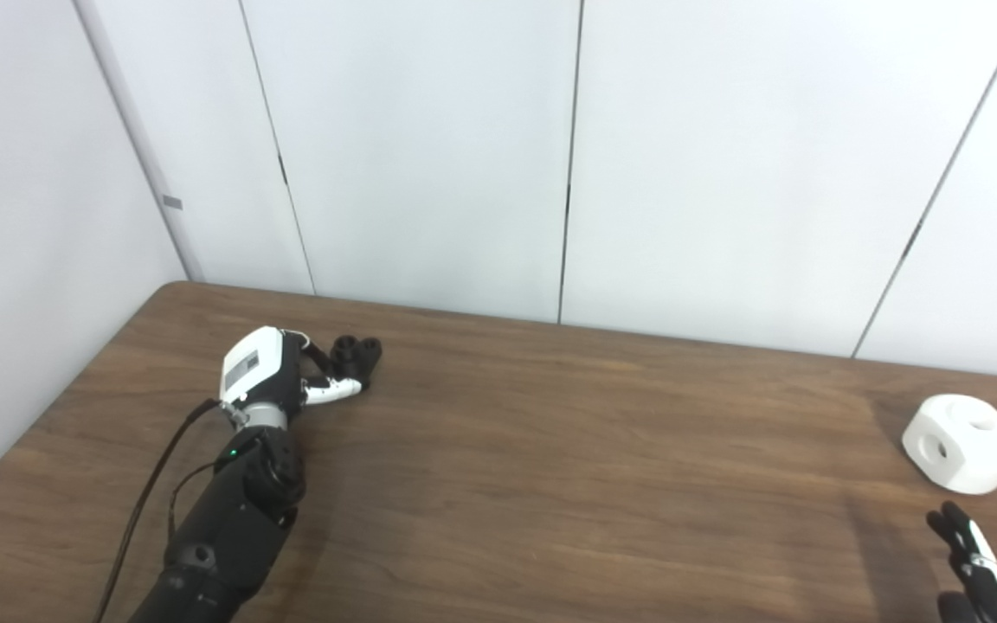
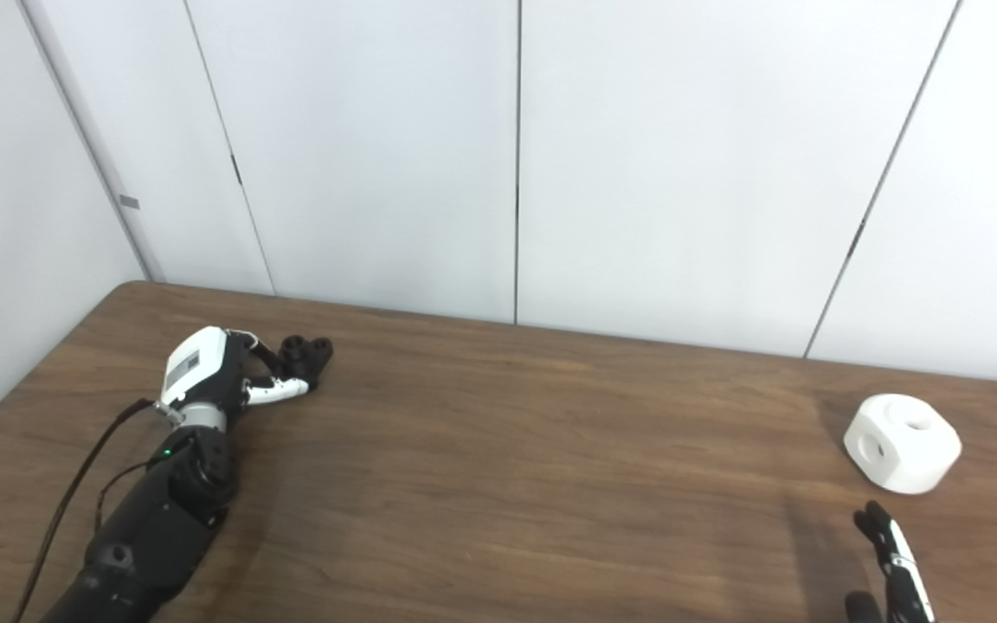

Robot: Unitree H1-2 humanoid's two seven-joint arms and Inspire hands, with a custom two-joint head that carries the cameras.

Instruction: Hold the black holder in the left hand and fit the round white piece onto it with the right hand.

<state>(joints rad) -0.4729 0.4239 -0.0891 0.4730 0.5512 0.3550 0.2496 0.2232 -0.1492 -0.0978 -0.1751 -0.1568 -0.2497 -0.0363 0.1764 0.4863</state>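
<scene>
The black holder [image 1: 357, 353], a small dark piece with round sockets on top, rests on the table at the far left. My left hand [image 1: 284, 370] lies on the table right beside it. Its dark fingers and white thumb [image 1: 334, 391] are spread, and their tips reach the holder's near side without closing on it. The round white piece [image 1: 963, 442], a chunky block with holes in its faces, sits on the table at the far right. My right hand [image 1: 974, 567] enters at the bottom right corner, just short of the white piece, fingers stretched and holding nothing.
The brown wooden table [image 1: 568, 467] ends at white wall panels [image 1: 429, 156] close behind both pieces. Its left edge runs diagonally near my left forearm [image 1: 230, 519], which trails a black cable.
</scene>
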